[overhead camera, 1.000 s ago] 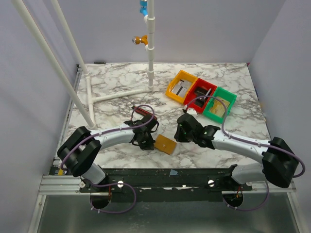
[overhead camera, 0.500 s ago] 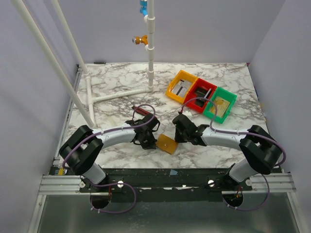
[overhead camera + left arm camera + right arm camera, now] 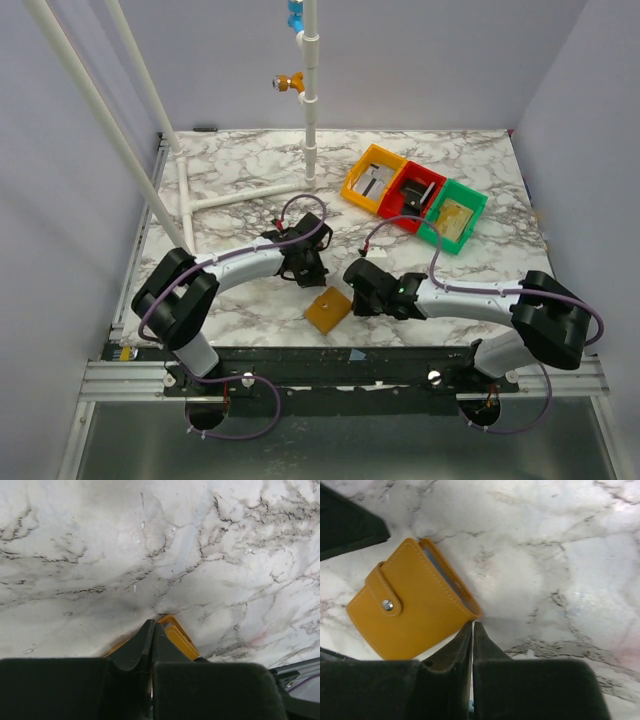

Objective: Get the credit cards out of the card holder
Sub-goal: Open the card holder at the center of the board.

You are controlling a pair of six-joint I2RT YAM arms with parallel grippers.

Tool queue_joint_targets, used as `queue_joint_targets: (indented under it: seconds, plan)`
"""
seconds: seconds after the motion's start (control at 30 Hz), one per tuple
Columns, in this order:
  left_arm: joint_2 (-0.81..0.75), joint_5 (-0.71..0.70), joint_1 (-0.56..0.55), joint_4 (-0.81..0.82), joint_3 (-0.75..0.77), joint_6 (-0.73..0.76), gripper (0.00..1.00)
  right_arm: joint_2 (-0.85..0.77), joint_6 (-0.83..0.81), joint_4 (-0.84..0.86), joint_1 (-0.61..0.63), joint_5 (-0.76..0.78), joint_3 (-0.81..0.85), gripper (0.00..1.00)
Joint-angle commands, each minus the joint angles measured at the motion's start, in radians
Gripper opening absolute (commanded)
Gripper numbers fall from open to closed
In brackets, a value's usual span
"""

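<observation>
The card holder point(image 3: 327, 310), a flat mustard-brown stitched wallet with a strap and metal snap, lies folded on the veined marble table point(image 3: 230, 180) near its front edge. The right gripper point(image 3: 472, 626) has its black fingers pressed together on nothing, its tips just beside the wallet's edge. The left gripper point(image 3: 151, 625), near the wallet, is also closed and empty.

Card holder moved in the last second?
Yes. The card holder slid toward the table's near edge, away from the orange bin.

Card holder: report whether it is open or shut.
Shut. The card holder lies folded, its strap snapped across the front; only a grey-blue edge peeks out.
</observation>
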Motion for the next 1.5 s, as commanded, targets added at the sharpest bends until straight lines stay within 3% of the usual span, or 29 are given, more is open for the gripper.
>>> queue_joint_targets:
  seconds: [0.0, 0.13, 0.27, 0.33, 0.5, 0.87, 1.17, 1.47]
  plan:
    - [-0.052, -0.066, -0.001, -0.044, -0.005, 0.09, 0.0, -0.021, 0.038, -0.087, -0.003, 0.079, 0.036, 0.11]
    - [-0.145, -0.138, -0.001, -0.103, -0.037, 0.19, 0.09, -0.082, 0.049, -0.065, -0.003, 0.016, 0.02, 0.29]
    - [-0.252, -0.133, -0.01, -0.102, -0.082, 0.312, 0.31, -0.13, 0.082, 0.008, -0.005, -0.039, -0.031, 0.47]
    - [-0.288, -0.115, -0.027, -0.097, -0.089, 0.357, 0.42, -0.131, 0.097, 0.046, -0.009, -0.064, -0.051, 0.5]
    - [-0.254, -0.122, -0.091, -0.116, -0.05, 0.427, 0.5, -0.06, 0.128, 0.158, -0.051, -0.174, -0.087, 0.51]
    - [-0.105, -0.158, -0.199, -0.128, 0.038, 0.464, 0.49, 0.001, 0.171, 0.289, -0.144, -0.304, -0.157, 0.51]
    - [-0.012, -0.222, -0.225, -0.175, 0.079, 0.463, 0.46, 0.045, 0.186, 0.296, -0.166, -0.313, -0.166, 0.32]
    - [-0.048, -0.248, -0.26, -0.213, 0.046, 0.418, 0.45, 0.069, 0.196, 0.293, -0.169, -0.31, -0.169, 0.26]
